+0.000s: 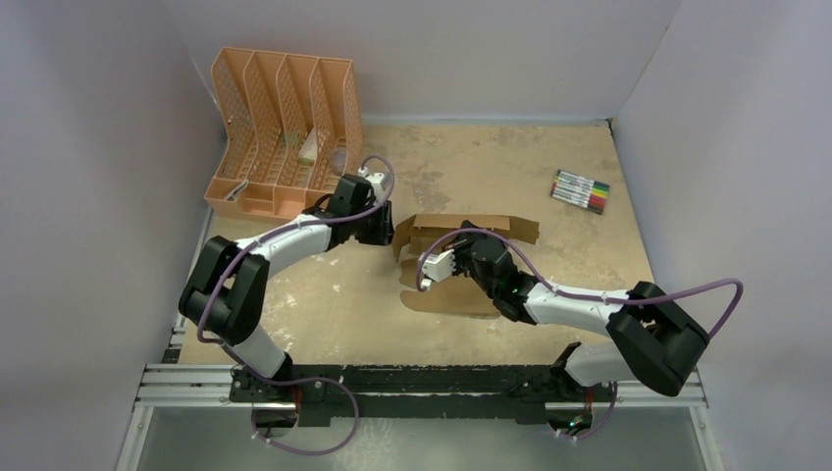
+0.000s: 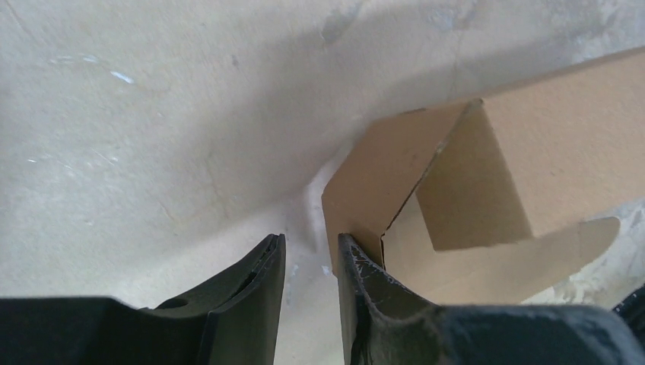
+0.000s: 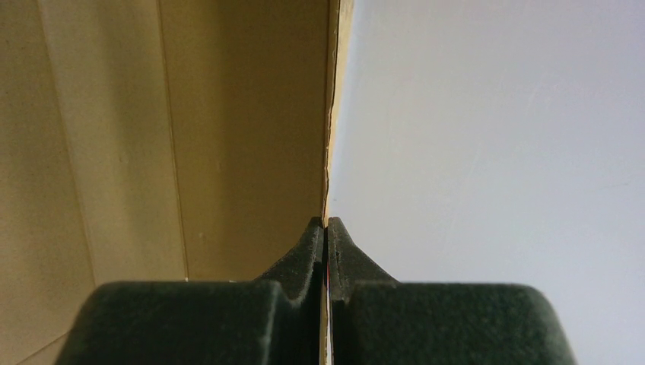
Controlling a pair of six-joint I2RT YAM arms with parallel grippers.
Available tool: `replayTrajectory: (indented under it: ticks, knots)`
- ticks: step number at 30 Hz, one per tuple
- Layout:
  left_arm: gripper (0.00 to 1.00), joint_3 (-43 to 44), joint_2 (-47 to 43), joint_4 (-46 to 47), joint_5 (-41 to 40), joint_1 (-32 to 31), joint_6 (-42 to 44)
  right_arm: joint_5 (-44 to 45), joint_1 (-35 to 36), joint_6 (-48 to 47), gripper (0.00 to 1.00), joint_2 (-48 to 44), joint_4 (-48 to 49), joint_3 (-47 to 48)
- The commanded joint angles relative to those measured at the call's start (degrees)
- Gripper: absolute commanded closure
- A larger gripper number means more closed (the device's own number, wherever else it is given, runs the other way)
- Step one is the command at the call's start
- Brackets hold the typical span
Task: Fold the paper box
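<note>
The paper box [image 1: 488,227] is brown cardboard, partly raised in the middle of the table, with one panel lying flat toward the near side. My left gripper [image 1: 387,228] is at its left end. In the left wrist view its jaws [image 2: 310,242] stand apart over bare table, with the right fingertip [image 2: 351,255] against a bent end flap [image 2: 380,175]. My right gripper [image 1: 459,245] is over the box's far side. Its fingers [image 3: 325,222] are shut on the thin edge of a cardboard panel [image 3: 228,114] standing on edge.
A peach-orange slotted organizer [image 1: 280,132] lies at the back left, close behind the left arm. A pack of coloured markers [image 1: 580,190] sits at the back right. Grey walls close in the left, back and right sides.
</note>
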Motion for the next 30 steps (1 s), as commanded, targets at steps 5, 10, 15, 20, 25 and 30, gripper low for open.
replayTrajectory:
  ticks: [5,10,15,20,25,30]
  knots:
    - [0.69,-3.69,-4.46,7.34,1.91,-4.37,-3.74,-0.15,1.61,-1.91,1.0,0.17,2.34,-0.81]
    - [0.69,-5.81,-5.45,12.97,1.92,-6.75,-4.32,-0.16,2.32,-1.84,1.0,0.43,2.15,-0.98]
    - [0.68,-8.02,-5.36,18.13,0.5,-7.87,-4.15,-0.4,2.8,-1.82,1.0,0.29,1.8,-1.27]
    - [0.68,-12.54,-5.36,27.99,-1.13,-8.19,-5.57,-0.73,3.56,-0.55,1.0,-0.36,0.26,-1.33]
    - [0.65,-17.6,-6.58,36.82,-7.64,-9.65,-5.24,-1.12,4.62,0.67,1.0,-0.65,-1.76,-1.31]
    - [0.63,-21.11,-6.34,43.99,-11.39,-10.03,-5.21,-1.26,5.4,0.1,1.0,-0.53,-3.38,-1.44]
